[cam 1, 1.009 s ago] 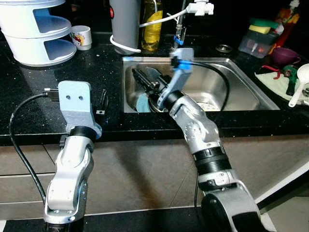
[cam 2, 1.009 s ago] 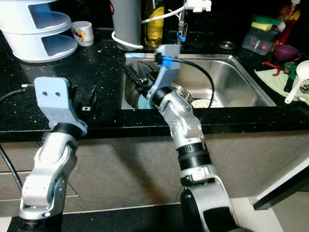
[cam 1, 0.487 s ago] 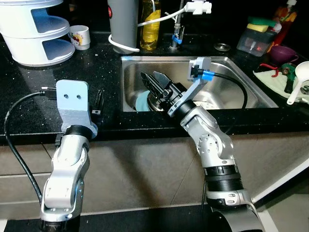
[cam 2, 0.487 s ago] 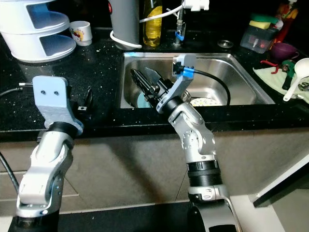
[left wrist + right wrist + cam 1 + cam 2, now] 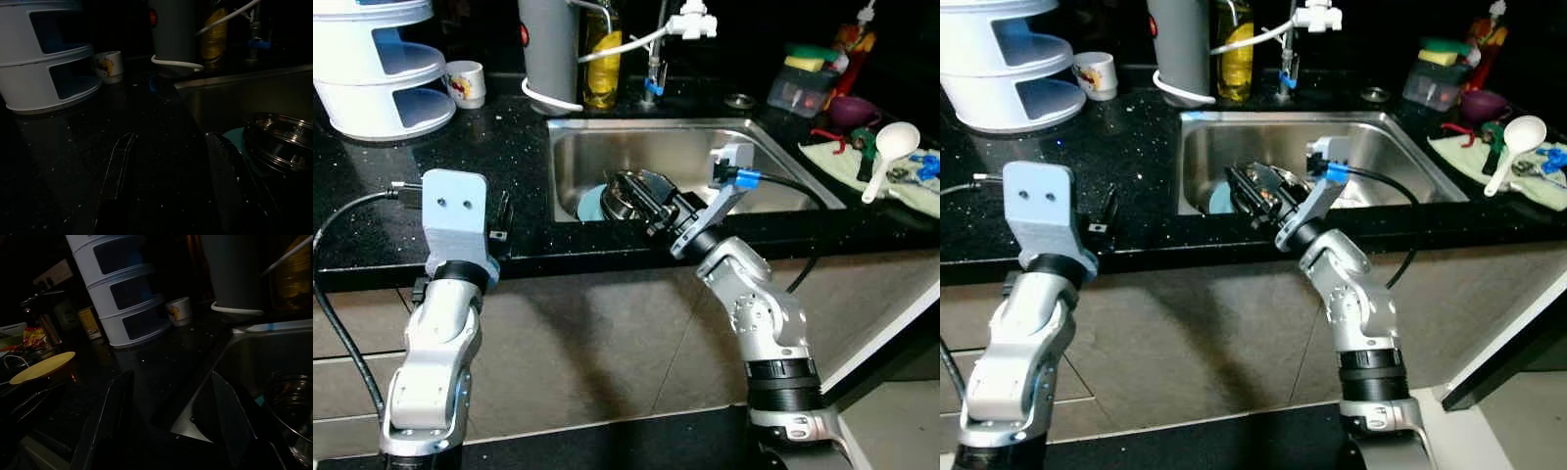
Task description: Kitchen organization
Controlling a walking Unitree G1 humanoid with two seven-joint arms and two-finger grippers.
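Observation:
A steel sink (image 5: 773, 186) is set into the black counter (image 5: 372, 196). Inside it, at the front left, a steel bowl (image 5: 281, 142) rests on a teal plate (image 5: 590, 204). My right gripper (image 5: 634, 196) hovers over that front left corner, just above the bowl, open with nothing between its fingers (image 5: 110, 416). My left gripper (image 5: 499, 217) hangs over the counter to the left of the sink, open and holding nothing; its fingers (image 5: 117, 166) point toward the back wall.
At the back left stand a white tiered rack (image 5: 372, 69) and a mug (image 5: 465, 83). Behind the sink are a grey canister (image 5: 548, 44), a yellow bottle (image 5: 600, 59) and the tap (image 5: 656, 54). A white ladle (image 5: 886, 147) and small items lie at the right.
My right arm has shifted a little sideways and down at the sink's front left corner, the gripper still open. The camera view has shifted a little. The left arm has hardly moved.

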